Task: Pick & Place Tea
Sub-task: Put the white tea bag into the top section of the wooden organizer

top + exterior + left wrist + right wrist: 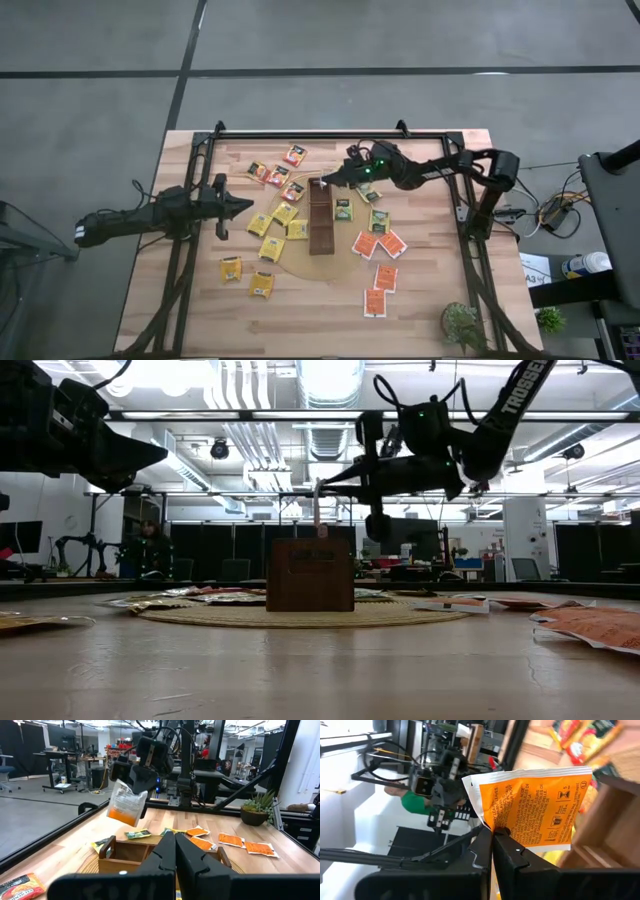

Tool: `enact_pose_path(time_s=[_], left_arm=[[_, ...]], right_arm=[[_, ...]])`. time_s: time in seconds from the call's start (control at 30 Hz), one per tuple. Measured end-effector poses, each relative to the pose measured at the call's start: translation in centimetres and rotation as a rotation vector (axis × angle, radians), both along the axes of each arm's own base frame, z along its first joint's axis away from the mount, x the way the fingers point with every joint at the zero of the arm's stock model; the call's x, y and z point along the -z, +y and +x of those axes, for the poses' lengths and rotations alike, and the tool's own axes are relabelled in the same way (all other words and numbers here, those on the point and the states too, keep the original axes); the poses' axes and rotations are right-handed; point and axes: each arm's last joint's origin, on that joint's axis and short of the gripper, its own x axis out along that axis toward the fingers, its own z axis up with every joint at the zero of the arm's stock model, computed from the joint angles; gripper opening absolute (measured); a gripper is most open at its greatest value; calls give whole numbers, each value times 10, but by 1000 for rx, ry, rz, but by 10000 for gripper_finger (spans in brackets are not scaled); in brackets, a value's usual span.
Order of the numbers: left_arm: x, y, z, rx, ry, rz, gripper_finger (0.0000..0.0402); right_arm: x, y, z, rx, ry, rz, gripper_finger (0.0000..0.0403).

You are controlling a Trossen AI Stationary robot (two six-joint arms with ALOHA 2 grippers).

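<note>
Your left end effector waits with fingers together, holding nothing, beside the yellow sachets on the counter. Over to your right end effector: it's clamped on an orange sachet, pinched at its top edge, dangling just above the tray. That paper packet looks feather-light, thin and floppy, probably slick, so grip an edge or corner firmly.

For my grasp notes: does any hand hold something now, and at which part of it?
The right hand holds an orange tea sachet pinched at one edge, hanging above the tray. The left hand is shut and holds nothing.
</note>
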Motion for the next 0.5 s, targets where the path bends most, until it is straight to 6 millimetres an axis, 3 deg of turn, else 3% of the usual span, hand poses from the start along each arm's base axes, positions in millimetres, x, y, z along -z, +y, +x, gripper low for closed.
enact_pose_path(time_s=[0.5], left_arm=[[0,0,0,0,0,0,0]], right_arm=[[26,-6,8,-12,-6,49,8]])
